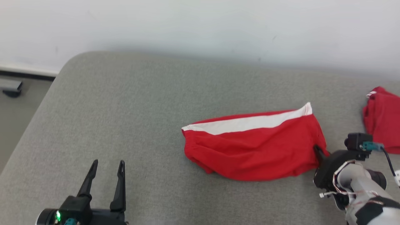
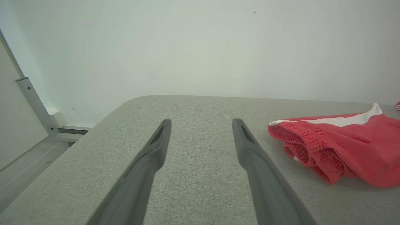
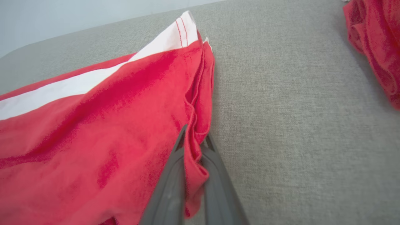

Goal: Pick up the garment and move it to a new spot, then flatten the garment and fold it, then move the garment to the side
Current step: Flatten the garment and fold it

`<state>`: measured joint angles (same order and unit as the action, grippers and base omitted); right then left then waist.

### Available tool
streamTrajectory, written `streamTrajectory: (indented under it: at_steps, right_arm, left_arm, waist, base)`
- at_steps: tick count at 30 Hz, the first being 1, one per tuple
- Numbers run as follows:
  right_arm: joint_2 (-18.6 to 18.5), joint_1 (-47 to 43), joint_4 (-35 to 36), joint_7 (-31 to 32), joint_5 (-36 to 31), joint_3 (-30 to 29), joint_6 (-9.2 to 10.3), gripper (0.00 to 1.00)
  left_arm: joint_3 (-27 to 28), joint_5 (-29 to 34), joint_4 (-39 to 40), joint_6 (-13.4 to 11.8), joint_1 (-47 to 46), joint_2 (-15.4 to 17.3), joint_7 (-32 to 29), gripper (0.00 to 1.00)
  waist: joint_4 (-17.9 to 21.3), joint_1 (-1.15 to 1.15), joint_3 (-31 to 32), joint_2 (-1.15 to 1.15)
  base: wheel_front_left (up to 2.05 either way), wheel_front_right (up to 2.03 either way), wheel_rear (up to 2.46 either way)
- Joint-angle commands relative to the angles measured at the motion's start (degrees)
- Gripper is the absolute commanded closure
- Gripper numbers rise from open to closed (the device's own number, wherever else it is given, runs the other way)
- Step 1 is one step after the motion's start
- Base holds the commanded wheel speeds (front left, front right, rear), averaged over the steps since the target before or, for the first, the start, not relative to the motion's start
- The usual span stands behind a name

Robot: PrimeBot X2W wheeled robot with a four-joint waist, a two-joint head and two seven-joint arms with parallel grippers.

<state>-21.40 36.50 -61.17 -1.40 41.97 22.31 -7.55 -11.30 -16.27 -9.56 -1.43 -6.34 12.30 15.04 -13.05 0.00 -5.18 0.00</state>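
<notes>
Cut off by the right edge of the head view: second red cloth item (image 1: 382, 120), far right, well apart from the main piece, shape hard to make out. Partly buried in cloth: tips of right gripper (image 3: 195, 139), clamped on the near right hem of the red fabric garment with white side stripe (image 1: 253, 147), one fold pinched between both dark fingers. Garment lying crumpled right of centre on the grey upholstered surface (image 1: 125, 118), gathered waistband end to the left. At near left: left gripper (image 1: 107, 165), fingers spread wide, holding nothing, well apart from the garment.
</notes>
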Motion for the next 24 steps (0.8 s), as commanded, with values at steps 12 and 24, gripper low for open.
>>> streamTrajectory:
  at_steps: [12, 24]
  right_arm:
    - [-9.6, -16.7, 14.5, 3.2, 8.0, -0.5, 0.11, 0.0]
    - [-6.5, -6.8, 4.3, 5.6, 0.2, -4.3, 0.11, 0.0]
  left_arm:
    - [0.9, -0.3, 0.2, -0.4, 3.5, 1.3, 0.2, 0.0]
    - [0.7, 1.0, 1.0, -1.1, 1.7, 1.9, 0.2, 0.0]
  waist:
    - [6.5, 0.0, 5.8, 0.0]
    - [4.1, 0.0, 1.7, 0.0]
  base:
    - [0.0, 0.0, 0.0]
    - [0.0, 0.0, 0.0]
